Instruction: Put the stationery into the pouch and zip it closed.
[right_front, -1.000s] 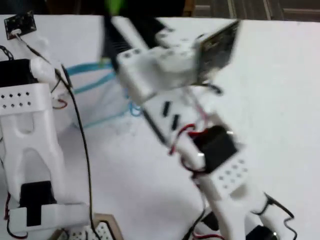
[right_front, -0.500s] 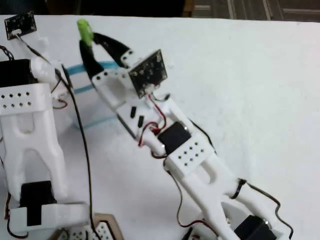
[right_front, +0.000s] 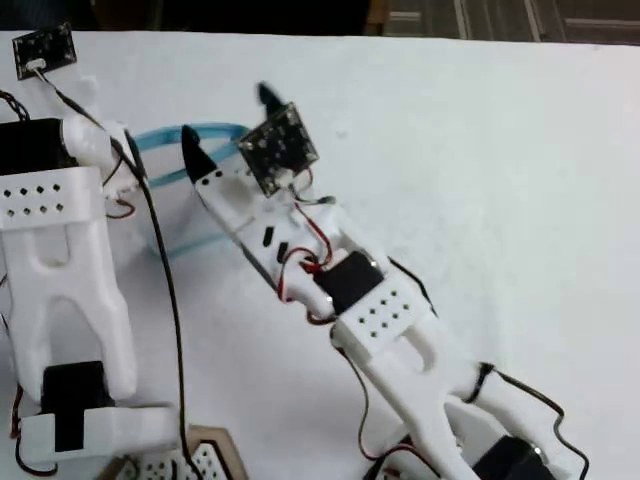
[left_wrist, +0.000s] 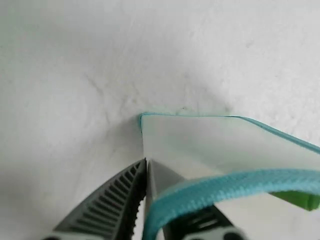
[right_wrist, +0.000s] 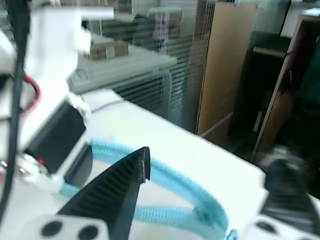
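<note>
Right gripper (right_front: 232, 128): black fingers spread wide, holding nothing, their tips at the teal rim of the pouch.
Left gripper (left_wrist: 146, 166): grey ribbed fingers pressed together, pinching the pouch's edge near a corner.
Clear plastic pouch with teal zip bands (right_front: 195, 205): held up by the left gripper between the two arms; its bands stand apart.
Open room: white table (right_front: 500, 150) bare beyond the right arm.
Pouch contents: a green object (left_wrist: 300, 199) inside, under the zip band.

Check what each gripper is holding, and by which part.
Left gripper is shut on the pouch at its open edge, next to the blue zipper. Right gripper is open and holds nothing.
</note>
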